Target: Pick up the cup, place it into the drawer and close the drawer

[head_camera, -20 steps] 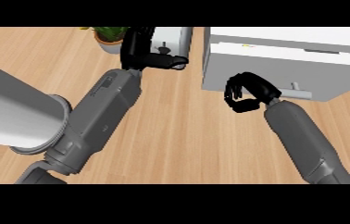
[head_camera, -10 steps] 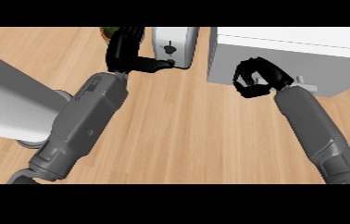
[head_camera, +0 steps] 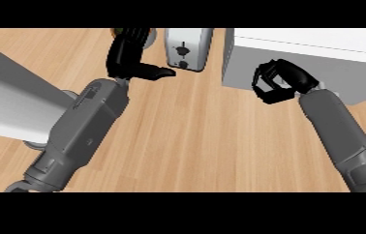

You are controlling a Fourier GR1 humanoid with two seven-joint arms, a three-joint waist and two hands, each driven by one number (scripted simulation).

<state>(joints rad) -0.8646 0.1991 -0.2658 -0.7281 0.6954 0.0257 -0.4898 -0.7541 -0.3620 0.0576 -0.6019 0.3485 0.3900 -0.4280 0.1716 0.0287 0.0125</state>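
No cup shows in the head view. The white drawer unit (head_camera: 314, 54) stands at the upper right, and its front looks flush. My right hand (head_camera: 275, 81) is at the left part of that front, fingers curled, with nothing visible inside them. Whether it touches the front or a handle is hidden. My left hand (head_camera: 130, 54) is raised at the top middle-left, fingers straight and thumb pointing right, just left of the toaster.
A silver toaster (head_camera: 187, 47) stands at the top centre between the two hands. A large grey cylinder (head_camera: 22, 102) lies at the left edge beside my left forearm. Something green (head_camera: 116, 32) peeks out behind the left hand. Wooden counter (head_camera: 207, 141) lies between the forearms.
My right hand has moved up and right, closer to the drawer front, still curled. My left hand has stayed raised beside the toaster, and the whole scene has slid a little in the view.
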